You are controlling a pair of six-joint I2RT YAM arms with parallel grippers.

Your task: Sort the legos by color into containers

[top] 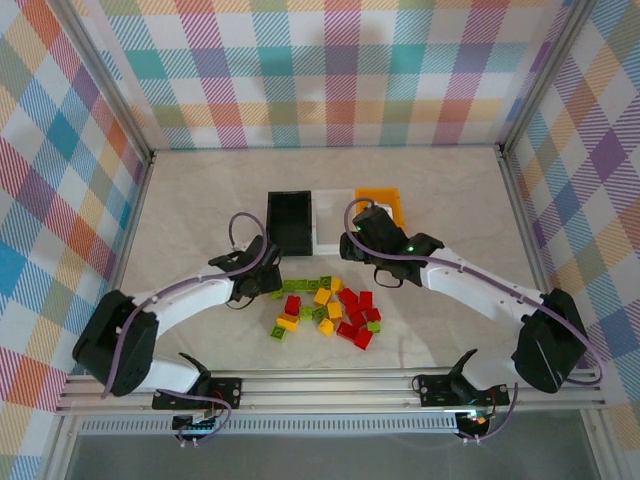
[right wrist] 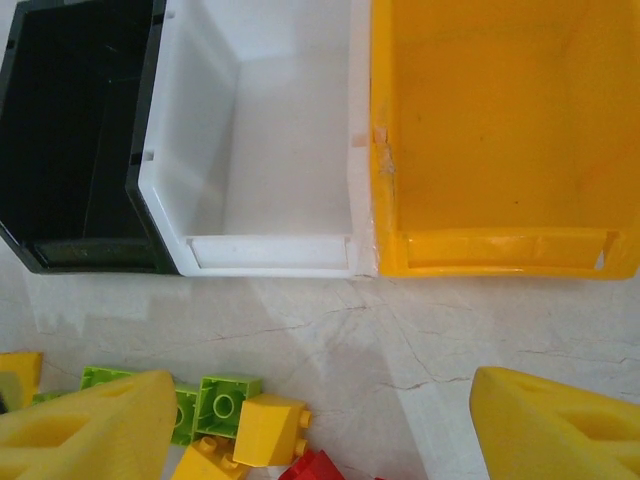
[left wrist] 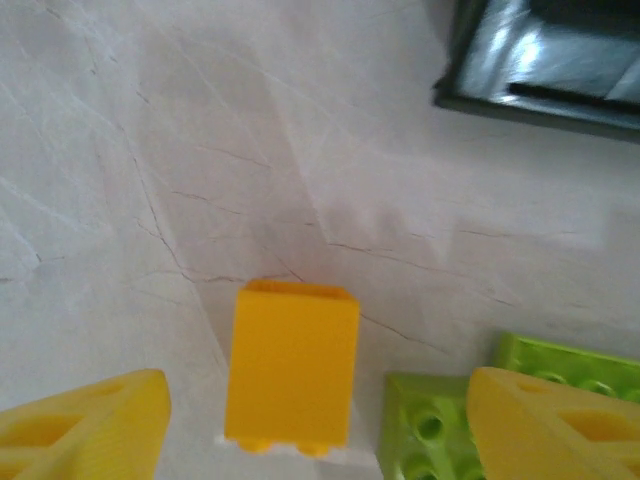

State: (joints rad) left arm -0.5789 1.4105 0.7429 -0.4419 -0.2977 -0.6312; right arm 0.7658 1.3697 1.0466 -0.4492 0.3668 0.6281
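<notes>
Left gripper (top: 262, 280) sits low at the left edge of the pile of small red, yellow and lime studded plastic bricks (top: 330, 310). Fingers spread, one yellow brick (left wrist: 292, 365) lies on the table between them with a gap each side. Behind the pile, side by side: black rectangular plastic bin (top: 291, 222), white bin (top: 333, 208), orange bin (top: 382, 200). Right gripper (right wrist: 320, 420) is spread wide, holding nothing, just in front of the white and orange bins.

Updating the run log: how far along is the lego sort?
Done: nothing yet; black bin, white bin and orange bin look empty where visible. In hand: left gripper open over a yellow brick; right gripper open, empty, before the bins. Left: the whole pile of red, yellow and green legos.
</notes>
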